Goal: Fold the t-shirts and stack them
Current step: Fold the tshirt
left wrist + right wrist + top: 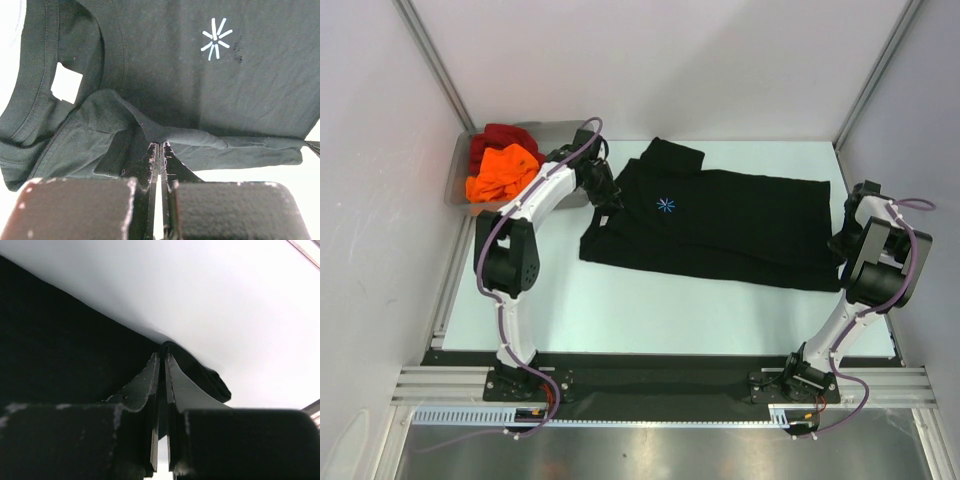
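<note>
Black short-sleeved cloth t-shirt with light-blue starburst [720, 225] spread on pale desk [650, 310], left fingers [153, 167] clamped on its collar-side fold, right fingers [145, 385] clamped on its opposite edge, grips legible in wrist views only

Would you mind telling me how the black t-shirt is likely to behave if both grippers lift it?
The black t-shirt is probably floppy: it buckles into a ridge where the left gripper pinches it. Lifted, its middle would likely sag between that and the right gripper. It seems thin and light, judging by its fine creases.
</note>
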Controlling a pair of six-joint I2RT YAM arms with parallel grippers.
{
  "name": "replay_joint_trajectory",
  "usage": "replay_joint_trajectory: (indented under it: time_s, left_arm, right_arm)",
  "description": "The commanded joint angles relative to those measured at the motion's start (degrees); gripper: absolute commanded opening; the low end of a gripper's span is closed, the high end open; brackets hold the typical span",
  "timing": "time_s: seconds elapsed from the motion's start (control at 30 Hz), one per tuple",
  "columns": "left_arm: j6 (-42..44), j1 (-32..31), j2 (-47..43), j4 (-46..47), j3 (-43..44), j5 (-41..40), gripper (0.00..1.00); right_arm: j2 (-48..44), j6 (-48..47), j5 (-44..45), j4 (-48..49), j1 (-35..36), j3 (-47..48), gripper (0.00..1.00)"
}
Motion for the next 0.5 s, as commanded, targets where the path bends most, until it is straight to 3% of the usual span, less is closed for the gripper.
replay_joint_trajectory:
  time_s: [0.0, 0.23, 0.43, 0.47]
  left_arm:
    - [0.58, 0.64, 0.56, -0.25, 3.01, 0.41, 0.0]
    - [0.49, 0.91, 1.0, -0.51, 2.74, -0.82, 0.0]
    - [0.31, 1.08, 2.14, -0.68, 3.79, -1.26, 0.0]
    - [0.4, 1.08, 2.31, -0.51, 3.97, -1.18, 0.0]
  right_arm:
    - [0.78, -0.73, 0.42, 0.22, 0.25, 2.52, 0.0]
    - [1.75, -0.9, 0.42, 0.14, 0.26, 3.49, 0.0]
    - [2.54, -1.34, 0.16, 0.05, 0.34, 4.37, 0.11]
    - [2.63, -1.6, 0.24, -0.04, 0.34, 4.63, 0.16]
